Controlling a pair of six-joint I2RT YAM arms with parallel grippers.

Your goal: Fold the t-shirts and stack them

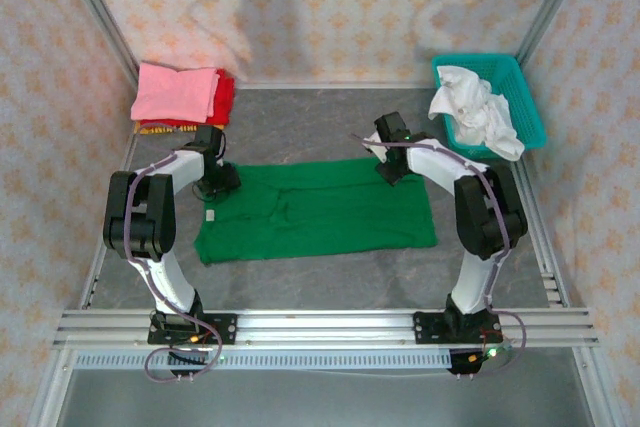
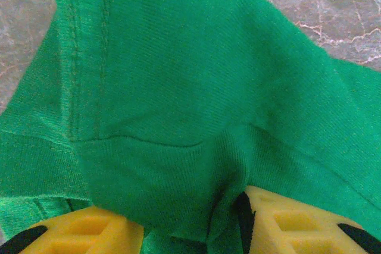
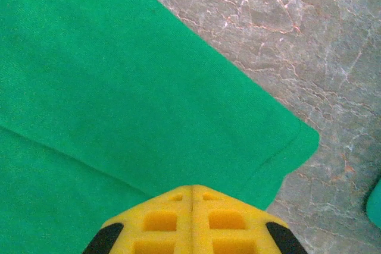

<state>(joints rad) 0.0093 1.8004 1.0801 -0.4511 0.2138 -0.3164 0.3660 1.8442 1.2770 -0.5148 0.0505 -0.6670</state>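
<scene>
Green t-shirt (image 1: 315, 209): matt knitted cloth, fine ribbing and stitched seams seen in left wrist view. Pink t-shirt (image 1: 175, 92) and red t-shirt (image 1: 225, 97), far left: soft matt cloth. Table top (image 1: 300, 137): grey stone-look surface, veined pale, smooth, faintly glossy. Fingers (image 3: 161, 221) of right gripper (image 3: 192, 191) and left gripper (image 2: 184, 224): yellow matt plastic, moulded with recesses, edged with black pads (image 3: 104, 239). Basket (image 1: 530, 107), far right: teal plastic lattice, filled with crumpled white cloth (image 1: 475, 107). Rails (image 1: 320, 325), near edge: brushed bare metal. Walls (image 1: 330, 7): draped patterned cloth, creased.
</scene>
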